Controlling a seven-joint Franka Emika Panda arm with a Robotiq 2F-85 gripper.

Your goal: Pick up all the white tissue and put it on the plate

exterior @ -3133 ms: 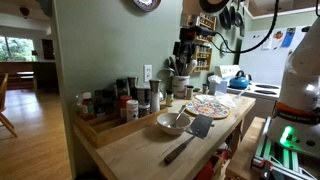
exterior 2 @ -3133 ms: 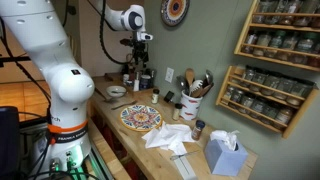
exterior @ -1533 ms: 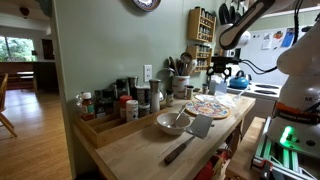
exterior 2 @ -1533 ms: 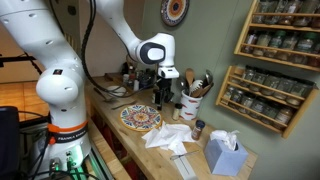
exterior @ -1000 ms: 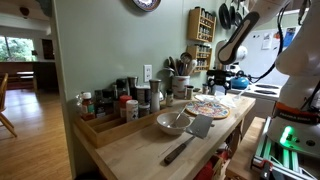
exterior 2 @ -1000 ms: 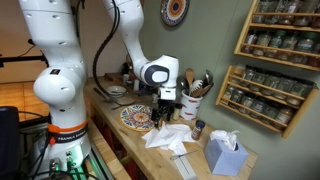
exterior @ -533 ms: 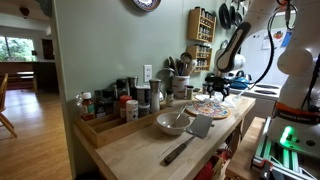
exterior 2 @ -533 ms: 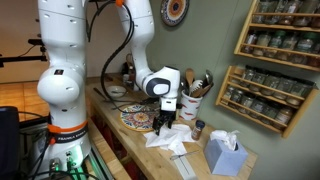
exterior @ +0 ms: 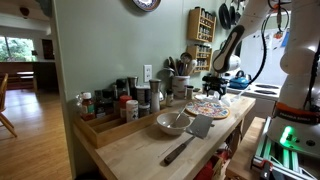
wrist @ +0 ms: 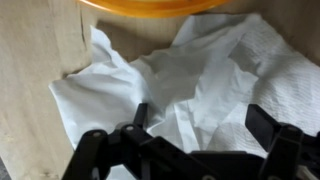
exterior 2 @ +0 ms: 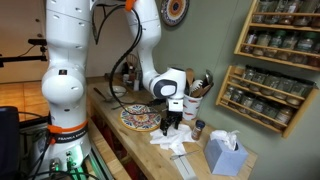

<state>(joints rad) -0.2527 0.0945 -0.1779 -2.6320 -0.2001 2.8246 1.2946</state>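
Hovering straight above the crumpled white tissue (wrist: 190,70), the claw (wrist: 200,115) is spread open, plate (wrist: 170,5) just past it, so basically a straight drop from here.

My wrist view is soft and slightly blurred. The tissue (wrist: 190,70) glares bright white with grey shade in its folds, and my gripper (wrist: 200,125) is a dark, unfocused shape along the bottom. Both exterior views are small and grainy, evenly lit. Daylight comes through a window (exterior: 15,45) beyond the desk's (exterior: 135,150) end.
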